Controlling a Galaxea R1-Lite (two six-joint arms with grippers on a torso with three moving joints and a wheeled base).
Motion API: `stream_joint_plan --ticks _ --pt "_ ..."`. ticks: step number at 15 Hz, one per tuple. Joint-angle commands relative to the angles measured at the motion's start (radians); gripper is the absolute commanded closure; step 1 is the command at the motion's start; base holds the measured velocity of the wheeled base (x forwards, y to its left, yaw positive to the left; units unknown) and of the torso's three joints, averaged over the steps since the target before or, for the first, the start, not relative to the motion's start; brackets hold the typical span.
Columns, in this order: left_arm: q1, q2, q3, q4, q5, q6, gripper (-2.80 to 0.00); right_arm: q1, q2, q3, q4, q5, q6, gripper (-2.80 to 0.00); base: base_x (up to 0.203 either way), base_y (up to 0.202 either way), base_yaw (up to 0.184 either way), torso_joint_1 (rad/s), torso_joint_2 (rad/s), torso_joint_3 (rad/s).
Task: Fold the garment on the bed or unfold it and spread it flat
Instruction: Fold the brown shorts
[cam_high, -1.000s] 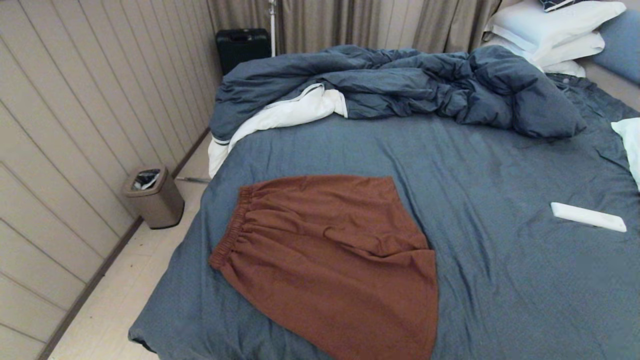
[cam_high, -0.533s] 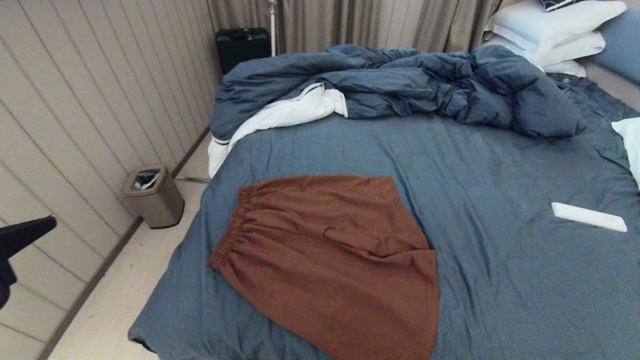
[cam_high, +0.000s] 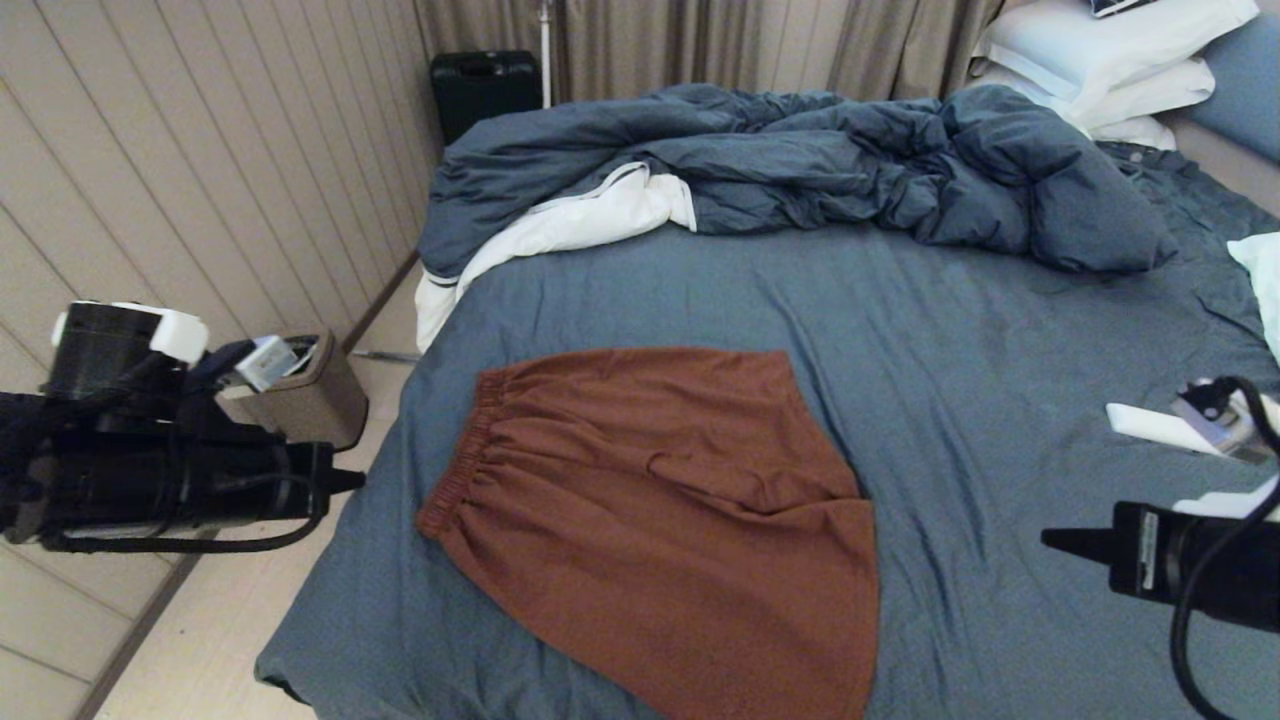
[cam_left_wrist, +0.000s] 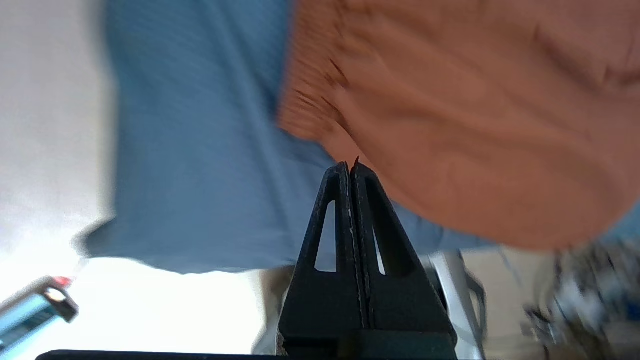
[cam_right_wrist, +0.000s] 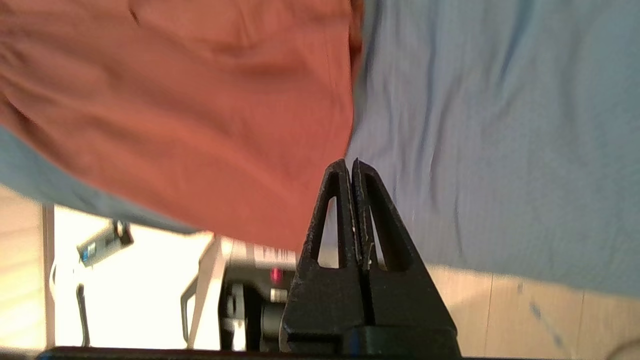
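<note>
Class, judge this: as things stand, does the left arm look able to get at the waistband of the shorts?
Probably yes. The left gripper, shut, hangs beside the bed with its tip toward the waistband of the shorts, and nothing lies between them.

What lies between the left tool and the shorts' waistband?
Only bare blue sheet, seen in the head view: the left tool points at the shorts from beside the bed.

The left end effector (cam_high: 352, 481) reaches in from nine o'clock, fingers pressed together, pointing toward three. The right end effector (cam_high: 1052, 540) enters at four o'clock, likewise closed, pointing toward nine.
</note>
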Motion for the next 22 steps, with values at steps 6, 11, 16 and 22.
stream_joint_plan --ticks 6,11,16,22 --pt "-0.024 0.255 -0.086 0.000 -0.069 -0.003 -2.80 0.003 0.102 0.002 -0.035 0.059 -0.009 0.00 0.000 0.000 0.000 0.000 0.00 0.000" --pt "-0.040 0.391 -0.177 -0.005 -0.068 0.018 -2.80 -0.004 0.119 0.017 -0.056 0.100 -0.016 0.00 0.000 0.000 0.000 0.000 0.00 0.000" --pt "-0.065 0.473 -0.232 -0.017 -0.108 0.040 -2.80 -0.033 0.143 0.045 -0.116 0.115 -0.021 0.00 0.000 0.000 0.000 0.000 0.00 0.000" --pt "-0.005 0.509 -0.243 -0.114 -0.104 0.048 -2.80 -0.089 0.153 0.056 -0.148 0.157 -0.036 0.00 0.000 0.000 0.000 0.000 0.00 0.000"
